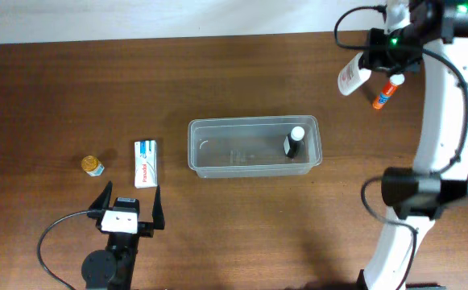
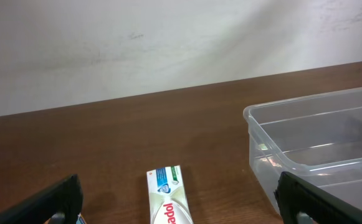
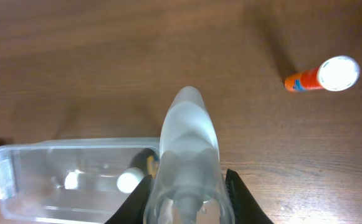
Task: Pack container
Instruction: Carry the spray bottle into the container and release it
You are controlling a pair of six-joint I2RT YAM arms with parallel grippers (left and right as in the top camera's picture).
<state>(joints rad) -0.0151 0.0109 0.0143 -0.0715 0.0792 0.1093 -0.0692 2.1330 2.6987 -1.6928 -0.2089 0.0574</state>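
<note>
The clear plastic container (image 1: pixel 254 147) sits mid-table with a small dark bottle with a white cap (image 1: pixel 293 142) inside at its right end. It also shows in the left wrist view (image 2: pixel 318 140) and the right wrist view (image 3: pixel 75 171). My right gripper (image 3: pixel 187 196) is shut on a white bottle with a clear cap (image 3: pixel 187 149), held in the air at the far right (image 1: pixel 351 76). My left gripper (image 1: pixel 129 203) is open and empty at the front left, just short of a white medicine box (image 1: pixel 145 163), which lies between its fingers in the left wrist view (image 2: pixel 168 199).
An orange glue stick with a white cap (image 1: pixel 385 92) stands at the far right; it also shows in the right wrist view (image 3: pixel 323 76). A small yellow jar (image 1: pixel 92 165) stands left of the medicine box.
</note>
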